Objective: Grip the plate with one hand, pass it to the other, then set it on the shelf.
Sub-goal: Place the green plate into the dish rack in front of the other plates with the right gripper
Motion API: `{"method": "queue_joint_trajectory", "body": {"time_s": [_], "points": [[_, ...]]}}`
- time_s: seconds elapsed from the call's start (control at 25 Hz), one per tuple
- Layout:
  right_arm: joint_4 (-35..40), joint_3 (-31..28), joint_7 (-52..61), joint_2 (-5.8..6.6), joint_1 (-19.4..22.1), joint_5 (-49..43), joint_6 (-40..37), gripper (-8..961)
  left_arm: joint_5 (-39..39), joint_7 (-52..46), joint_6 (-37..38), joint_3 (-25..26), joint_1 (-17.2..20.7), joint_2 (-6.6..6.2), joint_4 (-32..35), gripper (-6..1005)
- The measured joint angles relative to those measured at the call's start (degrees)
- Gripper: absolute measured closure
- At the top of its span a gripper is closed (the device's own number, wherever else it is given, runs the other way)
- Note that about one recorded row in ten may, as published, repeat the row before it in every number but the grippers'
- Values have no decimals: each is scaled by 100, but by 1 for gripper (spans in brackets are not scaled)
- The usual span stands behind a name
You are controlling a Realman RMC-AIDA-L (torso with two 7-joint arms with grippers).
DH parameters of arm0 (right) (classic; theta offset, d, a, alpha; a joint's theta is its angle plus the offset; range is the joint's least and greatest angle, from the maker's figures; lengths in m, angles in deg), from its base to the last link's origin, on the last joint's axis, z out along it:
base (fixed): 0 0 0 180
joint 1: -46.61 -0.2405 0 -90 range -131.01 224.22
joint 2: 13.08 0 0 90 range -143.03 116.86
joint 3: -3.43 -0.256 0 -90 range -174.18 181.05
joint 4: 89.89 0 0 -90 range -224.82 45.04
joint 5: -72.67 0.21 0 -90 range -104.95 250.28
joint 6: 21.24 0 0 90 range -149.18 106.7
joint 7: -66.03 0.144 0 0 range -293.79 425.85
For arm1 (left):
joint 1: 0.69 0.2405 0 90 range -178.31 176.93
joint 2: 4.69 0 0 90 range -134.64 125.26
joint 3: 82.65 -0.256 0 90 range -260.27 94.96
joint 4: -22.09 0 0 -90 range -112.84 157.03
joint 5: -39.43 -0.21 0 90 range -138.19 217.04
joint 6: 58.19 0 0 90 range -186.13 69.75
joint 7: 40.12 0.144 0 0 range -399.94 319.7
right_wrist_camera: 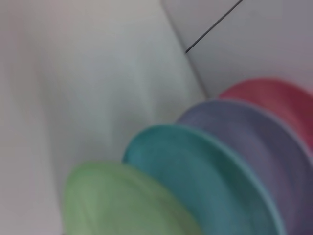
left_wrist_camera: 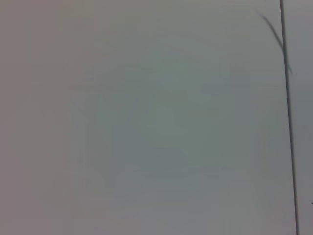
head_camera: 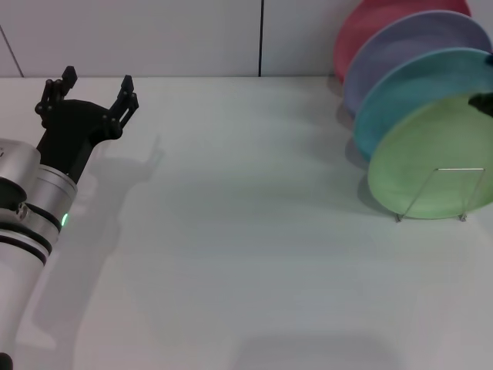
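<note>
The light-green plate [head_camera: 431, 166] stands on edge in the front slot of the silver wire shelf [head_camera: 462, 169] at the right of the table. It also shows in the right wrist view [right_wrist_camera: 122, 200]. My left gripper [head_camera: 98, 83], black and pronged, is open and empty at the far left, well apart from the plates. Only a dark sliver of my right gripper [head_camera: 484, 102] shows at the right edge, by the green plate's upper rim. I cannot tell whether it touches the plate.
Behind the green plate stand a light-blue plate [head_camera: 408, 92], a lavender plate [head_camera: 400, 50] and a pink plate [head_camera: 370, 27], also in the right wrist view. The white table [head_camera: 246, 231] meets a wall with a dark seam [head_camera: 261, 38].
</note>
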Motion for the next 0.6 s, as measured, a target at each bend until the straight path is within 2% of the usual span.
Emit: {"method": "queue_joint_trajectory", "body": {"time_s": [0.28,0.6], "points": [[626,-3,191,1,-154,23,-260,385,-9,0,-25,18,13,-4,1,135],[1246,46,634,5,-320,512,-854,385,-15,1,5,17,16,-13,-8,135]]}}
